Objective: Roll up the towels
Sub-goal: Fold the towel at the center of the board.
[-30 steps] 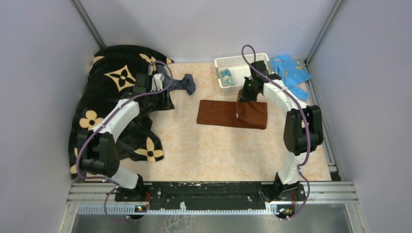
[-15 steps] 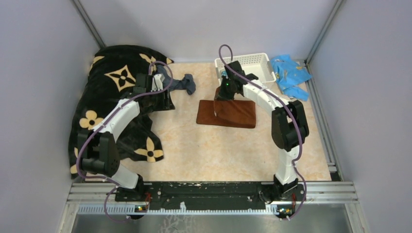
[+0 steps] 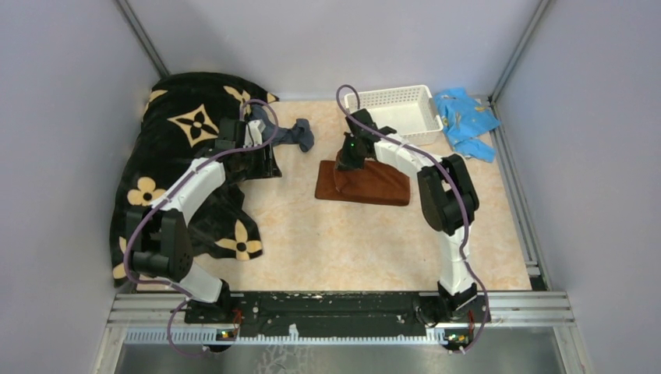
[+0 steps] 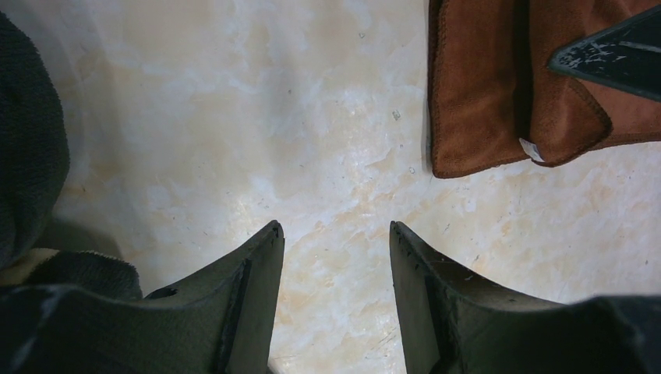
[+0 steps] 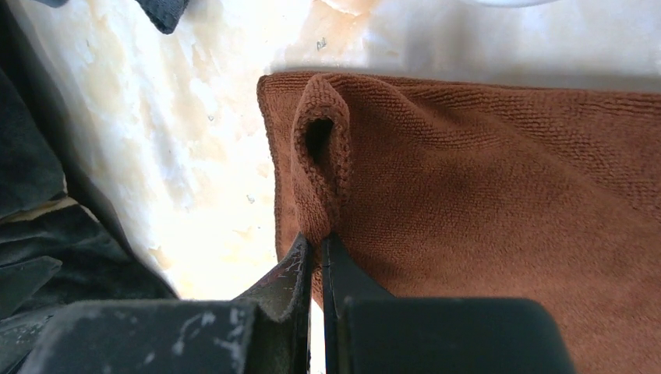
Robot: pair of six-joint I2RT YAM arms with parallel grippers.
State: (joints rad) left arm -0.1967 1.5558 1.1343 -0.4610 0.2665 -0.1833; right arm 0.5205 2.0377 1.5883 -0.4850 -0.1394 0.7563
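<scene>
The rust-brown towel point(image 3: 374, 184) lies on the table's middle, folded over on itself. My right gripper point(image 3: 344, 162) is at its left end, shut on a pinched-up fold of this towel point(image 5: 483, 179); the fold loops just ahead of the gripper point(image 5: 319, 243). The left wrist view shows the towel's point(image 4: 475, 93) left end doubled over, with a white tag at the corner. The dark slate towel point(image 3: 297, 134) lies crumpled at the back, left of centre. My left gripper point(image 3: 263, 160) hovers beside the blanket, open point(image 4: 335, 234) over bare table, holding nothing.
A big black blanket with tan flowers point(image 3: 175, 148) covers the left side under the left arm. A white basket point(image 3: 413, 93) stands at the back right, with a light-blue cloth point(image 3: 466, 117) beside it. Grey walls close in three sides.
The right gripper has carried the brown towel's right end leftward across the towel, folding it over and shortening it. The left arm has not moved.
</scene>
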